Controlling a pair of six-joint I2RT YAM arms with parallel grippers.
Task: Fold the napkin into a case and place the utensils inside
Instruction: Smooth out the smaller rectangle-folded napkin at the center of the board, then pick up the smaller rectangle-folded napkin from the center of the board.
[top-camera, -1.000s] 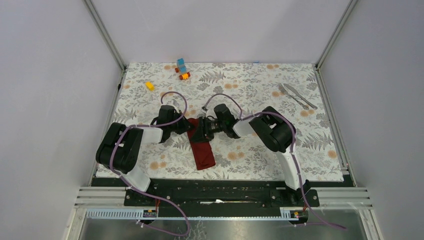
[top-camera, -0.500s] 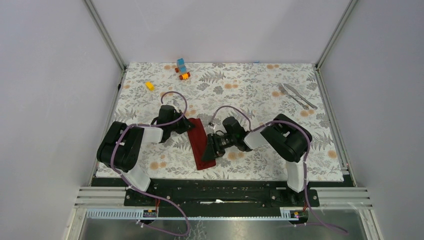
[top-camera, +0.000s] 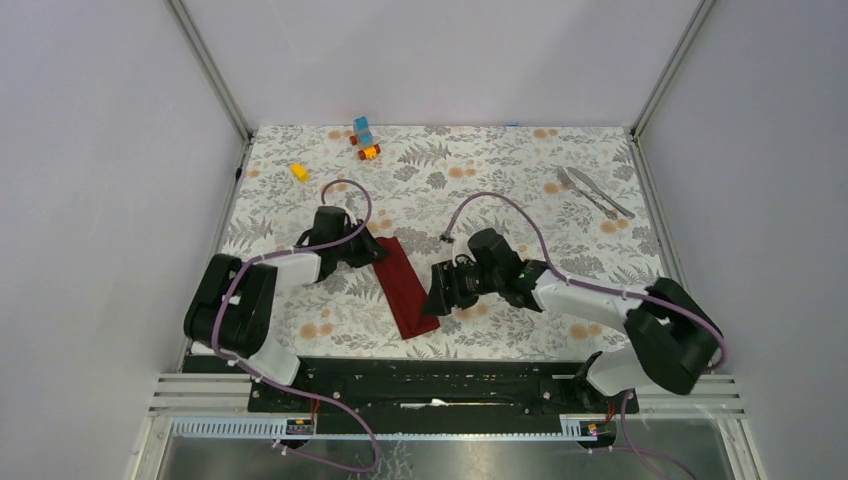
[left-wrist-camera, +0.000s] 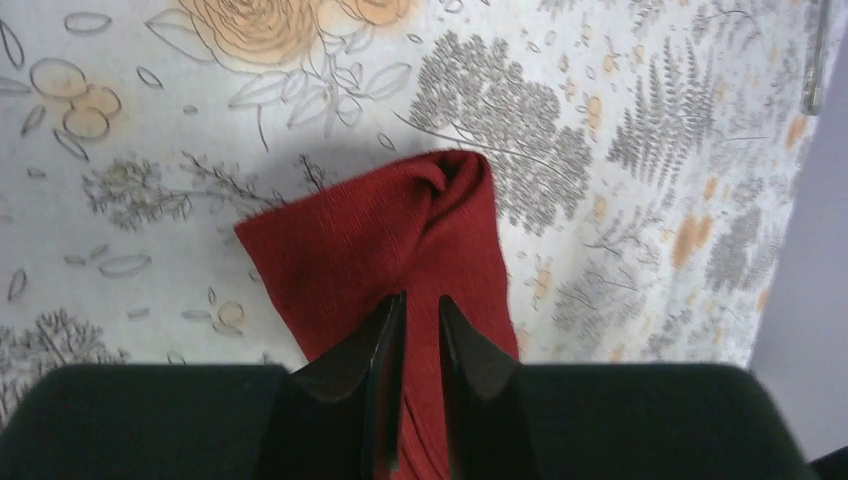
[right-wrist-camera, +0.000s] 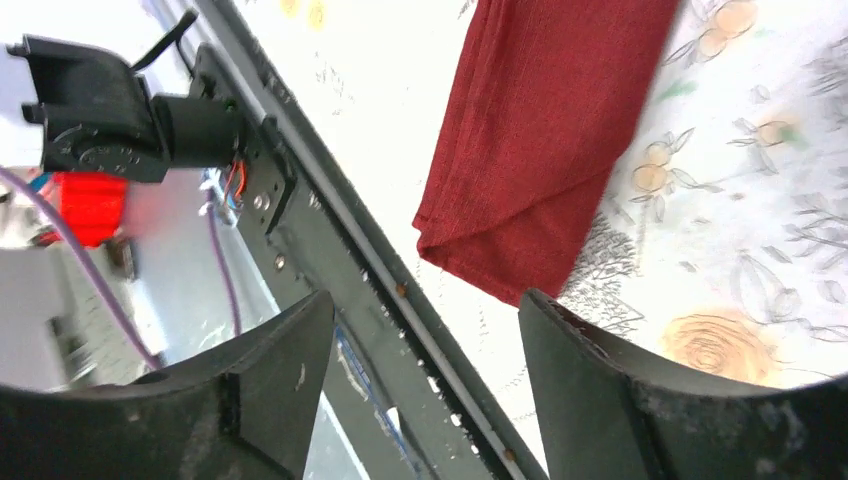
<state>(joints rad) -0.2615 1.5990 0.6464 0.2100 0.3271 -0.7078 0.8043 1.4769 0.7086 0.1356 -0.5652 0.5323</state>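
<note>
L hand has let go of the napkin and is opening just above it. In the L wrist view its two fingers sit nearly together on top of the cloth, with the red cloth below showing between them. The bunched, rounded end of the cloth lies just past the tips.

The napkin is folded into a narrow dark red strip, flat on the flowered surface. It runs from the L hand's tips diagonally toward the R hand.

R hand is spread wide and holds nothing. In the R wrist view the strip's other end lies just beyond the gap between the fingers, layers showing at the corner. From above it looks right beside the strip's edge; can't tell if it's touching.

Fork and knife lie side by side, well away from the R hand, at the far R corner of the surface. Blue and orange blocks and a yellow block sit well beyond the L hand.
</note>
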